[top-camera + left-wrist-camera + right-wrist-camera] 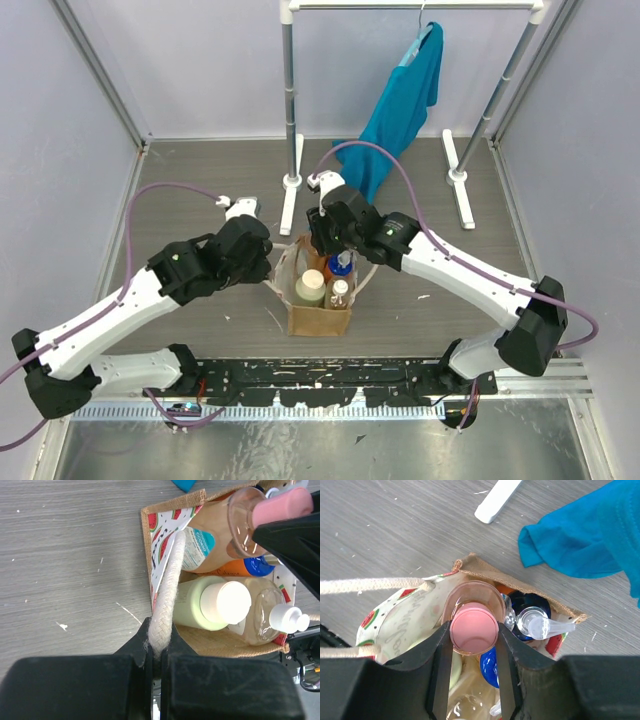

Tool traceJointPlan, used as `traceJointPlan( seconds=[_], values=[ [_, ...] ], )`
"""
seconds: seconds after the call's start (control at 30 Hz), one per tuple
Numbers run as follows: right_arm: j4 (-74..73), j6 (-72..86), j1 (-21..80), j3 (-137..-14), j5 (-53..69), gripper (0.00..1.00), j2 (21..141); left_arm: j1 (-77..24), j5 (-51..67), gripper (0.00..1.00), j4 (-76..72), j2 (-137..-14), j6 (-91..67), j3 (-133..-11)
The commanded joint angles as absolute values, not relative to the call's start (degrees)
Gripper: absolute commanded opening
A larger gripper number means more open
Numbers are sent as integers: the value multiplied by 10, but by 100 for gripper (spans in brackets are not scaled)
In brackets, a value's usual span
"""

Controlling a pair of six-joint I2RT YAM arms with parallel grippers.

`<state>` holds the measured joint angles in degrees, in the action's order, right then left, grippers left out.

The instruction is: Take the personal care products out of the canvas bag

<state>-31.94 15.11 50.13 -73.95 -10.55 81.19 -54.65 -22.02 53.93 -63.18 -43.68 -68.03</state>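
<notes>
The tan canvas bag (pixel 318 318) stands upright between the arms and holds several bottles. My left gripper (pixel 160 642) is shut on the bag's cream rope handle (pixel 167 590) at its left side. My right gripper (pixel 474 630) is shut on the pink cap (pixel 473 628) of an amber bottle (pixel 220 535) at the bag's far side. Beside it are the pale yellow-green bottle with a wide white cap (pixel 212 602), an amber bottle with a small white cap (pixel 272 615) and the blue pump bottle (pixel 532 617). The bag lining (pixel 400 622) has a watermelon print.
A teal garment (pixel 405 100) hangs from a white clothes rack (pixel 291 95) behind the bag, its hem on the table (pixel 570 545). The rack's feet (pixel 458 180) rest on the grey tabletop. A black rail (pixel 330 380) runs along the near edge.
</notes>
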Motion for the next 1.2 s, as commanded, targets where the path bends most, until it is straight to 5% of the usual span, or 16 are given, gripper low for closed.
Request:
traceJointPlan(
  seconds=[0.0, 0.13, 0.23, 0.33, 0.73, 1.0, 1.17],
  values=[
    [-281, 140, 508, -790, -99, 1, 768, -545, -283, 0, 561, -579, -457, -675],
    [-264, 135, 526, -798, -104, 1, 765, -545, -287, 3, 567, -555, -472, -655],
    [-263, 127, 534, -818, -120, 1, 755, -545, -282, 44, 571, -553, -475, -648],
    [-276, 118, 536, -845, -166, 1, 732, -546, -280, 66, 578, -557, -477, -649],
    [-419, 75, 536, -999, -323, 1, 651, -560, -293, 45, 606, -573, -423, -773],
    [-446, 57, 535, -953, -434, 1, 623, -646, -344, 49, 655, -658, -374, -912],
    [-438, 89, 527, -870, -472, 1, 611, -680, -318, 57, 597, -710, -335, -895]
  ],
)
